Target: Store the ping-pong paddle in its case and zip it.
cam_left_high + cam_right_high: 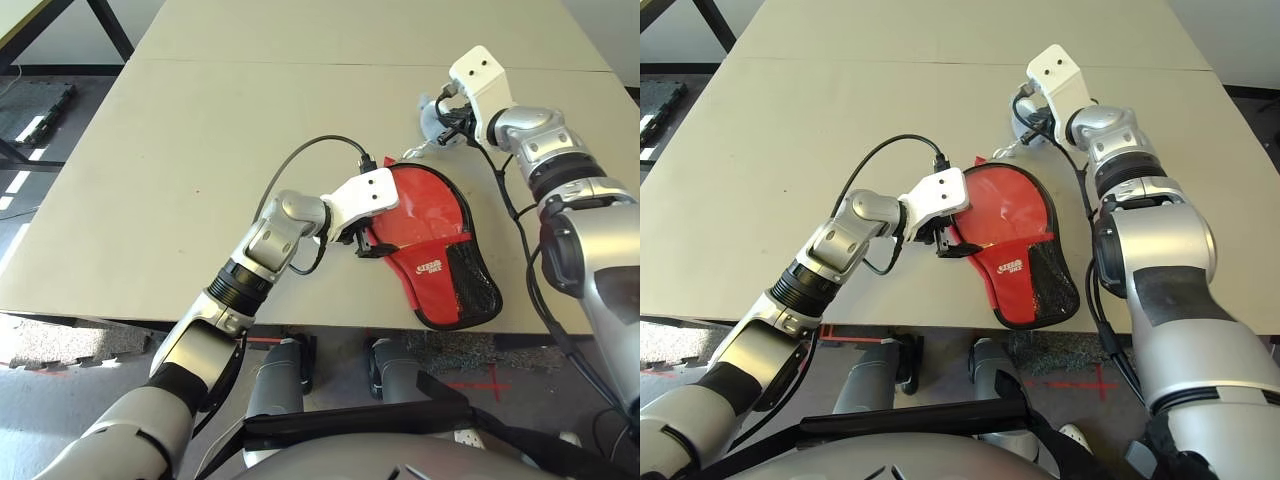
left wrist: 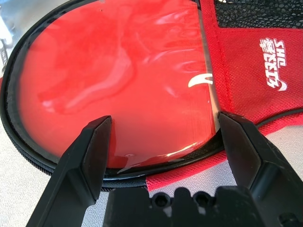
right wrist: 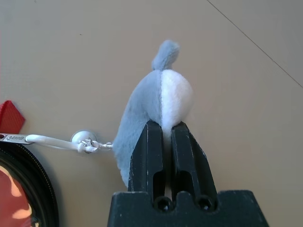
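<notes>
The red case [image 1: 445, 262] with black trim lies flat near the table's front edge, its black mesh end toward me. Inside its black rim is a glossy red round surface [image 2: 118, 80] that looks like the ping-pong paddle's face; the handle is hidden. My left gripper [image 1: 364, 241] stands open at the case's left rim, its fingers [image 2: 90, 151] spread over the glossy red surface. My right gripper [image 3: 166, 125] is shut on a small grey-and-white plush charm [image 3: 158, 92] beyond the case's far edge. A white cord [image 3: 52, 141] ties the charm to the zip pull [image 3: 13, 137].
The beige table [image 1: 200, 150] runs wide to the left and back, with a seam across its far part. Its front edge passes just below the case. A black cable [image 1: 310, 150] loops over my left wrist.
</notes>
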